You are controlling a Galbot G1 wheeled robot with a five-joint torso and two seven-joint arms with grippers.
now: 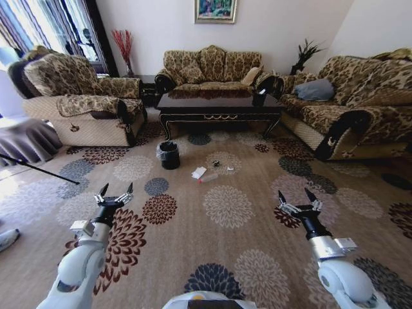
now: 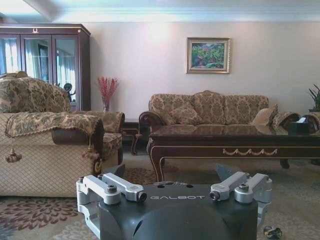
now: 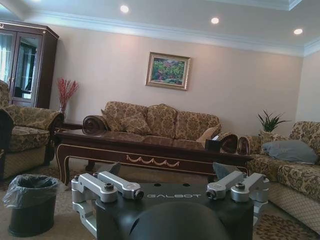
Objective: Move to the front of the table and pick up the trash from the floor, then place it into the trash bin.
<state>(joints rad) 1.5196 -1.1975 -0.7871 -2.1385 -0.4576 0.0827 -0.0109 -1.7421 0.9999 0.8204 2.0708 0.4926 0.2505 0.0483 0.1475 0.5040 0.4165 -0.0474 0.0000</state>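
The dark glossy table [image 1: 219, 107] stands ahead of me in front of the middle sofa. The black trash bin [image 1: 169, 155] with its grey liner sits on the floor [image 1: 270, 232] off the table's left front corner. Trash lies just right of the bin: crumpled white paper [image 1: 199, 172], a clear bottle [image 1: 209, 177], a dark wrapper [image 1: 215, 163] and a tiny white scrap [image 1: 230, 170]. My left gripper [image 1: 116, 192] and right gripper [image 1: 297, 198] hover open and empty over the carpet, well short of the litter. The right wrist view shows the bin [image 3: 31, 202] and table [image 3: 150, 150]; the left wrist view shows the table [image 2: 235, 142] and the wrapper [image 2: 272, 231].
An armchair [image 1: 84, 96] flanks the left side and a sofa [image 1: 347, 109] the right. A small black tissue box [image 1: 259, 98] rests on the table's right end. A grey draped piece [image 1: 26, 138] and a thin dark rod [image 1: 38, 168] lie at far left. Open carpet stretches between me and the litter.
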